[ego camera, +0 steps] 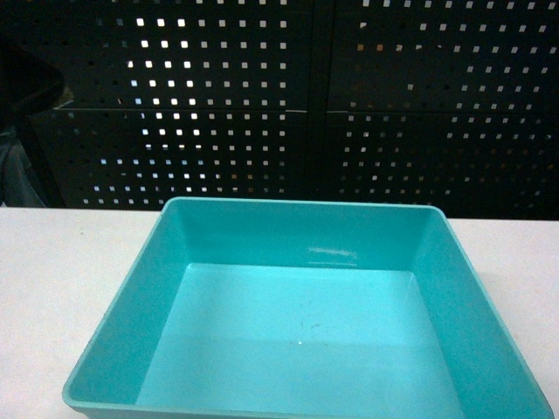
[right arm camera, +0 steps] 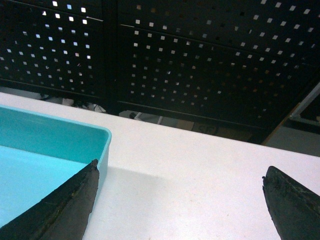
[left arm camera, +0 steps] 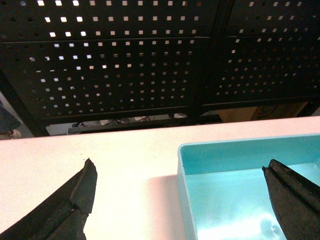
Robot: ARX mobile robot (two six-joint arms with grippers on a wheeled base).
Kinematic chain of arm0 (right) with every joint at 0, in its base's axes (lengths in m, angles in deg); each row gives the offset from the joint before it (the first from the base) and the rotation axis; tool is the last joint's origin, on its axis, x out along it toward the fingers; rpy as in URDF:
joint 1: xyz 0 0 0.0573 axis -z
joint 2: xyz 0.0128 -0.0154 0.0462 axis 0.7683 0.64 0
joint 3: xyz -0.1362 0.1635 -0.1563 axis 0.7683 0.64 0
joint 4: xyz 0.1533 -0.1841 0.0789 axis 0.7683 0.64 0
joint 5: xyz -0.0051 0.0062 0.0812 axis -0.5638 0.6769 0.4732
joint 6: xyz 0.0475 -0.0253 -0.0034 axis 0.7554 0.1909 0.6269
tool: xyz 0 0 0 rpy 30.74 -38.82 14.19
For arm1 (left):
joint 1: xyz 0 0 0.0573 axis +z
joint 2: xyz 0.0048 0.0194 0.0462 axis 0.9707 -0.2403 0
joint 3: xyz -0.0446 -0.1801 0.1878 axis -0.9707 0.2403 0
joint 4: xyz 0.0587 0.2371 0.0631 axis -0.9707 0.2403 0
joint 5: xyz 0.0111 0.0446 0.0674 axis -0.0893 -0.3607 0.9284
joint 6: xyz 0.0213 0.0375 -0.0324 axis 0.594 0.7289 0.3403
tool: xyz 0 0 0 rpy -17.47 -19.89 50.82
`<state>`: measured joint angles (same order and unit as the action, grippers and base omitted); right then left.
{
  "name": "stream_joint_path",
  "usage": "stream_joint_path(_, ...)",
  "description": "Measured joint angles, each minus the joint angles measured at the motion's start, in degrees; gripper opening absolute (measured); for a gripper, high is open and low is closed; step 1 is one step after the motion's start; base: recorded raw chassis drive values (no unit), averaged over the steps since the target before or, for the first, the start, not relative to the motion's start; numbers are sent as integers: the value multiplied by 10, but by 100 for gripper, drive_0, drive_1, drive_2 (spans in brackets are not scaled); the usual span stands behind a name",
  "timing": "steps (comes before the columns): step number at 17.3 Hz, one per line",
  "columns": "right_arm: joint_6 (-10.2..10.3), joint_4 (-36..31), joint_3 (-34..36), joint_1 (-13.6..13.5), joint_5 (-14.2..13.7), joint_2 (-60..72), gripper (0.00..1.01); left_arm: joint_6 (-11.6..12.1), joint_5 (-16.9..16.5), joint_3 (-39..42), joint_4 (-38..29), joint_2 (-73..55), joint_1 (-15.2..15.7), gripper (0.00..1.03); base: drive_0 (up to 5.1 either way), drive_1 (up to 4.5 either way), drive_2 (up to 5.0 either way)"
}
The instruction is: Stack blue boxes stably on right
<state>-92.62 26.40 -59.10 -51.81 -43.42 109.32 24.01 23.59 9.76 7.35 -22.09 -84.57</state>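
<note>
One blue box (ego camera: 262,229), a shallow turquoise tub, sits empty on the white table (ego camera: 61,288) and fills the lower middle of the head view. Only a blurred part of my left gripper shows in that view, and none of my right. My left gripper (left arm camera: 179,165) is open and straddles the blue box's (left arm camera: 235,156) left wall: one finger (left arm camera: 75,200) is over bare table, the other (left arm camera: 295,197) over the tub's inside. Open too, my right gripper (right arm camera: 180,167) holds nothing; its left finger (right arm camera: 70,200) is beside the blue box's (right arm camera: 50,137) right wall, and its right finger (right arm camera: 292,205) is over bare table.
A black perforated panel (ego camera: 349,105) runs along behind the table's far edge. White tabletop (right arm camera: 200,160) shows to the right of the tub and more white tabletop (left arm camera: 120,150) to its left.
</note>
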Motion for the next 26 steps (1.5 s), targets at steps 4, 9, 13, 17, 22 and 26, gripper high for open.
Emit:
stream_joint_path(4, 14, 19, -61, -12, 10, 81, 98, -5, 28, -31, 22, -84, -28, 98, 0, 0, 0)
stream_joint_path(9, 34, 45, -94, -24, 18, 139, 98, -6, 51, -74, 39, -103, -59, 98, 0, 0, 0)
stream_joint_path(13, 69, 42, -100, -48, 20, 175, 98, -20, 65, -87, 50, -138, -78, 98, 0, 0, 0)
stream_joint_path(17, 84, 17, -68, -60, 24, 215, 98, -23, 76, -69, 38, -167, -74, 98, 0, 0, 0)
stream_joint_path(22, 101, -2, -50, -78, 33, 225, 98, -24, 85, -63, 35, -177, -85, 98, 0, 0, 0)
stream_joint_path(26, 108, -3, -41, -103, 29, 225, 98, -24, 84, -63, 36, -177, -86, 98, 0, 0, 0)
